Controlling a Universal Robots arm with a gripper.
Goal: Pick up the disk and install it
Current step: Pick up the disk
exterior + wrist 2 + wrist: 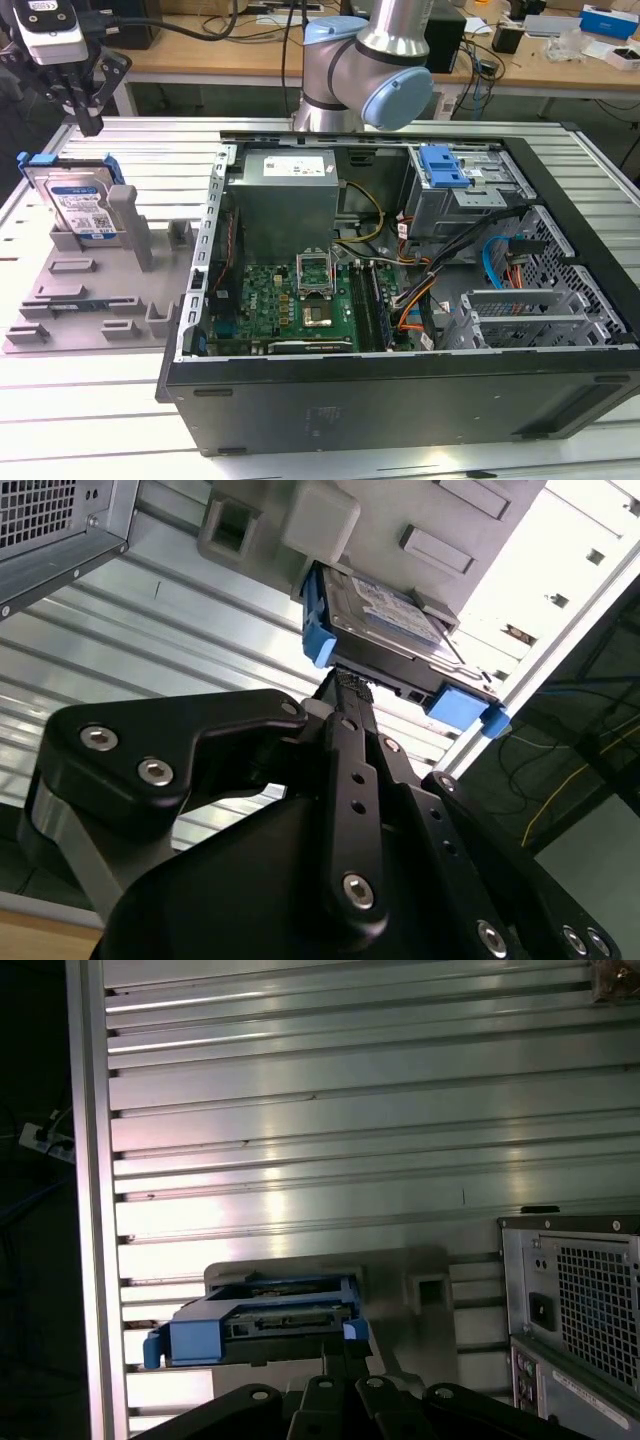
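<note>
The disk (82, 205) stands on edge in a grey holder (90, 290) at the exterior view's left. It is silver with a white-and-blue label and sits in a blue carrier bracket. My gripper (90, 125) hangs just above its upper edge, apart from it, with the black fingers together and nothing between them. In both wrist views the disk (385, 615) (260, 1325) lies just beyond the joined fingertips (345, 685).
An open computer case (400, 400) takes up the middle and right of the slatted aluminium table (100, 400). It holds a motherboard, a grey power supply box (285, 195) and a drive bay with a blue latch (443, 165). The arm's base (370, 70) stands behind it.
</note>
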